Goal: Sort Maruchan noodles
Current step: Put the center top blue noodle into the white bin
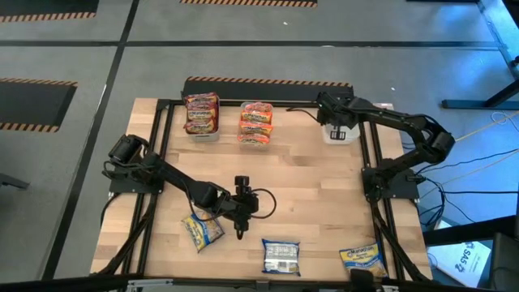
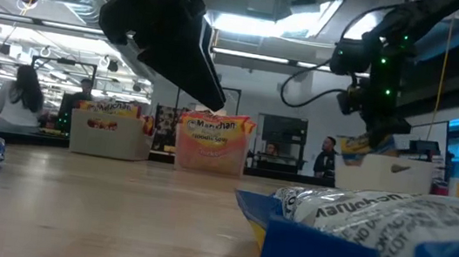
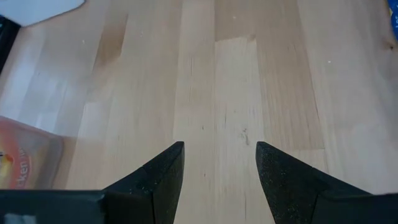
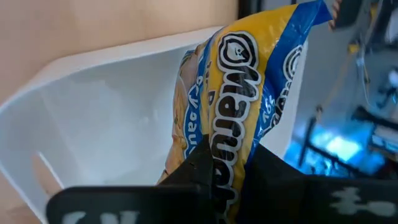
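My right gripper (image 1: pixel 336 126) hangs over the white bin (image 4: pixel 106 106) at the table's far right, shut on a blue-and-yellow Maruchan noodle packet (image 4: pixel 242 74). My left gripper (image 3: pixel 219 146) stands open above bare wood near the table's middle (image 1: pixel 241 231), holding nothing. Three more packets lie flat near the front edge: one (image 1: pixel 201 231) beside my left gripper, one (image 1: pixel 280 255) at the middle, one (image 1: pixel 362 258) at the right. Dark red packets (image 1: pixel 202 113) and pink-orange packets (image 1: pixel 255 123) stand in two bins at the far edge. My right gripper pinches one end of the packet (image 4: pixel 227 155) between its two fingers, which slant down from above. The packet reaches out beyond the fingertips toward the bin's opening. In the low view its lower part (image 2: pixel 359 146) dips behind the bin's rim; whether it touches the bin I cannot tell.
Black frame rails (image 1: pixel 369 162) run along the table's sides and far edge. Bare wood (image 1: pixel 316 195) lies between the bins and the near packets. People show in the room beyond the table (image 2: pixel 18 98).
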Robot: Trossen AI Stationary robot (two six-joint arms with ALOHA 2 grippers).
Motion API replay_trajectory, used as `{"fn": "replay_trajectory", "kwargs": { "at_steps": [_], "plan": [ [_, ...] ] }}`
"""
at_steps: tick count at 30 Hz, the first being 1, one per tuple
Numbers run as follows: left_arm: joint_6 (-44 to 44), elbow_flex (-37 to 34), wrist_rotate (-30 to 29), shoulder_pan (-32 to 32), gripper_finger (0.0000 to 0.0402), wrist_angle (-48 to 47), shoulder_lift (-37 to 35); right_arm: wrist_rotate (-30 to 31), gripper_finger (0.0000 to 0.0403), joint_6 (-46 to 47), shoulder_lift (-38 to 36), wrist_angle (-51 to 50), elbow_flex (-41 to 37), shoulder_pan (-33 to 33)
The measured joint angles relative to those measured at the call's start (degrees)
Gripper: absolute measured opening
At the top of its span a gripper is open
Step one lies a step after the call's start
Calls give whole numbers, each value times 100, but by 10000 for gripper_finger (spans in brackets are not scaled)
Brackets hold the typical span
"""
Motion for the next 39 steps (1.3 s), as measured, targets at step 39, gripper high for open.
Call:
{"fn": "replay_trajectory", "kwargs": {
  "at_steps": [39],
  "plan": [
    [-117, 0, -195, 4, 194, -134, -2, -3224, 32, -2804, 761, 2458, -42, -1746]
  ]
}}
